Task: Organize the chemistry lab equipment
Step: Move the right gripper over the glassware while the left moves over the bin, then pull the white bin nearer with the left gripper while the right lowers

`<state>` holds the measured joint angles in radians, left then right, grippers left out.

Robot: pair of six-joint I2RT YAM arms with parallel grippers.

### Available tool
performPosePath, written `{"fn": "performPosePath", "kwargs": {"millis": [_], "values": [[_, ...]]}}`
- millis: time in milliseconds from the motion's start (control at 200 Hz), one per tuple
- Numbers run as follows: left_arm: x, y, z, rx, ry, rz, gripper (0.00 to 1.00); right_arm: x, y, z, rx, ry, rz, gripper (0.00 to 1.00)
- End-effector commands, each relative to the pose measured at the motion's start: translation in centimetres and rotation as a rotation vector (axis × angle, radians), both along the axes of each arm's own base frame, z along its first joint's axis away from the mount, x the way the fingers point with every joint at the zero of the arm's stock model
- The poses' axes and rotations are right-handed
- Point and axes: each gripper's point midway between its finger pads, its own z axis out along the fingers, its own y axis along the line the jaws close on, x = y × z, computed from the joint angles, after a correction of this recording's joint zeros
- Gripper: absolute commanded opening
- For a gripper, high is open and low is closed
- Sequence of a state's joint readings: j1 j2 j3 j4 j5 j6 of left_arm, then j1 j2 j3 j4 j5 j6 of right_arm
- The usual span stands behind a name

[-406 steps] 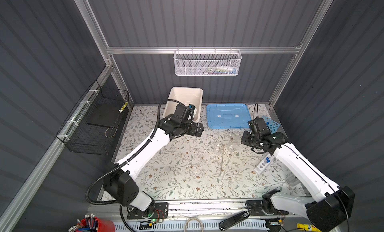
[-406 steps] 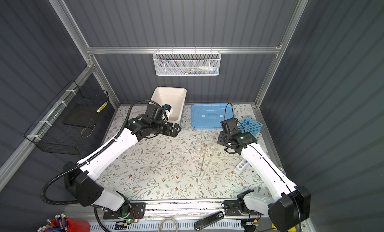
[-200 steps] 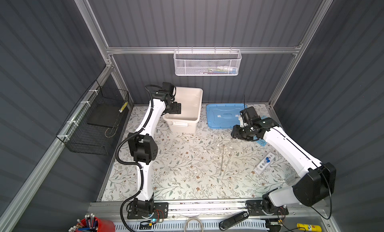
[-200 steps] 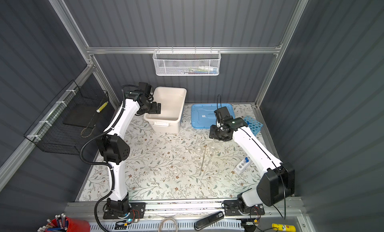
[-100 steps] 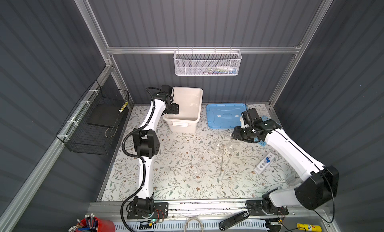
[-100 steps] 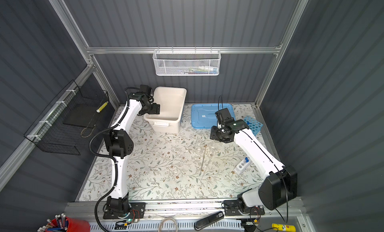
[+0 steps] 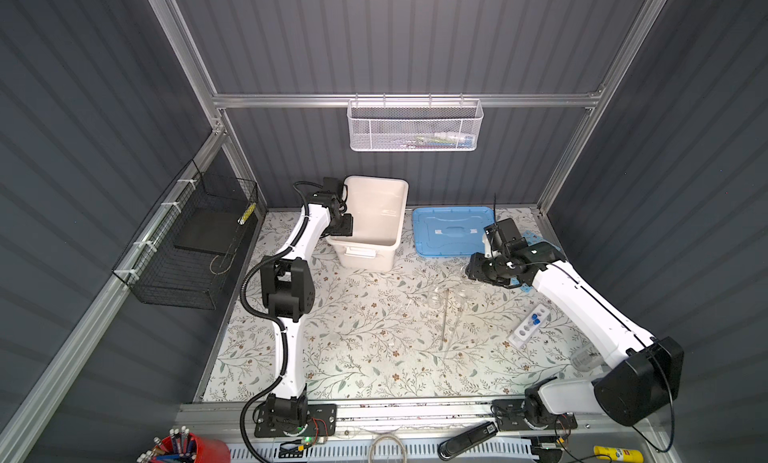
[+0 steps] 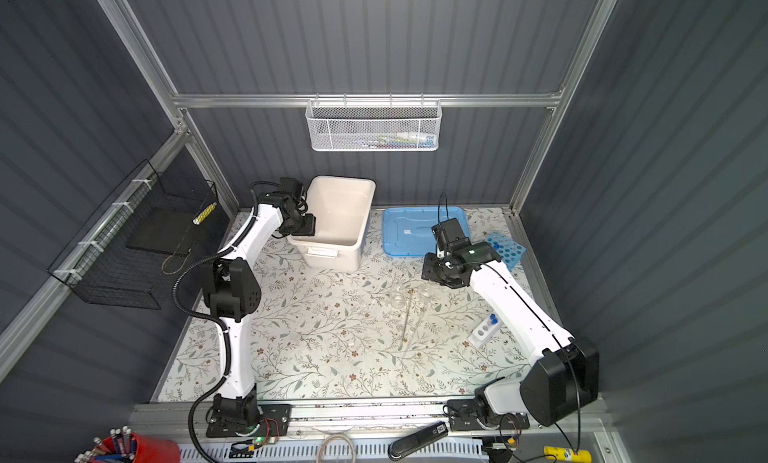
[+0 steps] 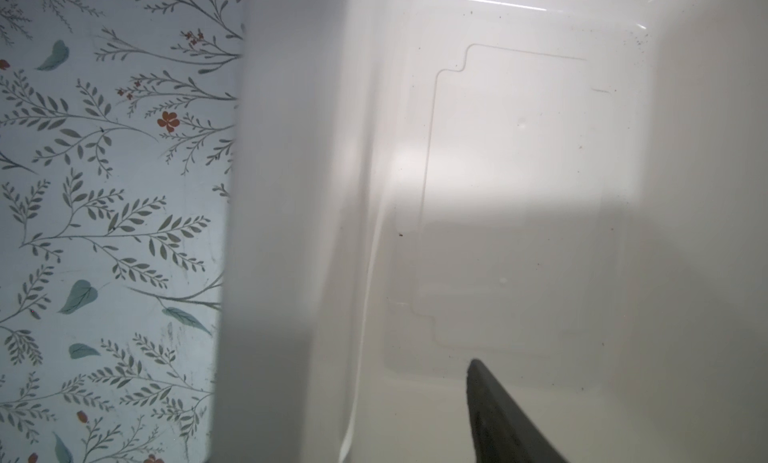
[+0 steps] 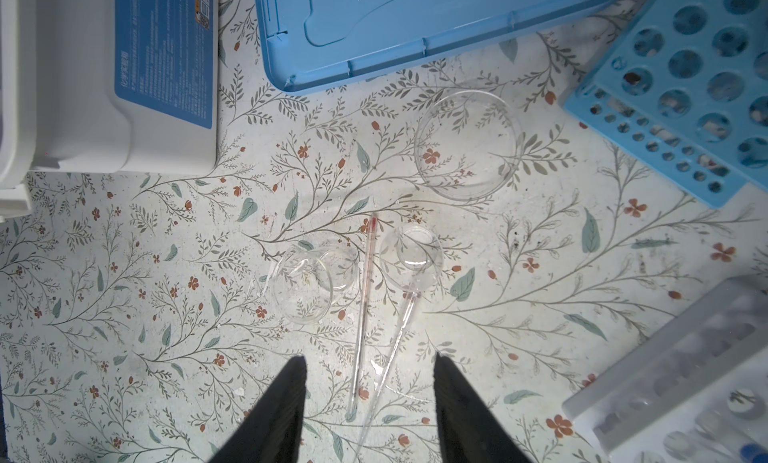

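A small beaker (image 10: 305,286), a round flask (image 10: 411,259), a thin glass rod (image 10: 363,311) and a clear dish (image 10: 467,145) lie mid-table, faint in both top views. My right gripper (image 10: 368,363) hovers open above the rod's end, holding nothing, and shows beside the glassware (image 7: 478,270). The sky-blue rack (image 8: 505,249) stands behind that arm. The white tube rack (image 7: 528,326) holds blue-capped tubes (image 7: 536,319). My left gripper (image 7: 343,226) straddles the white tub's left wall (image 9: 291,232); one finger (image 9: 498,419) shows inside, apart from the wall, the other is hidden.
The white tub (image 7: 376,216) sits at the back, its blue lid (image 7: 451,230) flat to the right of it. A clear beaker (image 7: 584,357) stands by the right arm's base. A black wire basket (image 7: 195,249) hangs on the left wall.
My left arm swung from the table's middle to the tub's left rim, and its jaws have narrowed. My right gripper drifted slightly toward the glassware.
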<state>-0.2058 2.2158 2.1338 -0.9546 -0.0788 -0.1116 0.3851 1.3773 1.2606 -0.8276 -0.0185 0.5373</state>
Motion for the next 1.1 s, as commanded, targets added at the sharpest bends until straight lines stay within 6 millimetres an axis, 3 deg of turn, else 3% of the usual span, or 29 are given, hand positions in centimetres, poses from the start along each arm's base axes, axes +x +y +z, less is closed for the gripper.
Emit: {"fn": "performPosePath", "kwargs": {"millis": [0,340,610,745,780,1096], "values": [[-0.9,0.4,2.6,-0.018,-0.038,-0.001,0.48,-0.2,0.1,-0.4,-0.01,-0.004,0.015,0.52],[-5.5,1.0,2.9,-0.035,0.002,0.011,0.39,0.0,0.9,-0.8,0.003,-0.016,0.046,0.52],[-11.8,1.2,3.6,-0.118,0.029,0.061,0.38,1.4,1.9,-0.1,0.022,-0.038,0.077,0.53],[-15.4,1.4,3.6,-0.168,0.033,0.1,0.38,1.9,3.4,0.1,0.058,-0.034,0.11,0.53],[-16.9,1.5,2.5,-0.174,0.063,0.107,0.38,1.9,3.9,0.1,0.061,-0.033,0.12,0.53],[-23.9,0.3,0.9,-0.21,0.104,0.144,0.38,2.0,8.6,1.0,0.106,-0.025,0.173,0.54]]}}
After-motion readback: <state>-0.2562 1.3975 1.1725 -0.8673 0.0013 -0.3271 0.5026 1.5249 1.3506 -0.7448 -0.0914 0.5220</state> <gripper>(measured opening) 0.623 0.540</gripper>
